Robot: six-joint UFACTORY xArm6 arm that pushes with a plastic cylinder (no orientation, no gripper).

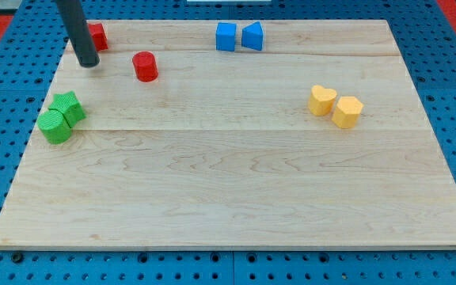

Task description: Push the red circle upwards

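At the view's far left, two green blocks sit touching each other near the board's left edge: a green cylinder (54, 127) toward the view's bottom and a green star-like block (69, 108) just above and to its right. Above them my tip (89, 62) rests on the wooden board (236, 182), the dark rod slanting up out of the view's top; it carries nothing and touches no block that I can see. Just beside the rod on its right, partly hidden behind it, is a red block (97, 36) whose shape I cannot make out. The red circle (145, 66), a short red cylinder, stands alone to the right of my tip, near but apart from it and roughly level with it. Farther right, by the board's top edge, a blue cube (226, 36) and a blue angular block (252, 36) sit side by side. At the view's right, a yellow heart (321, 100) and a yellow hexagonal block (347, 112) are touching.
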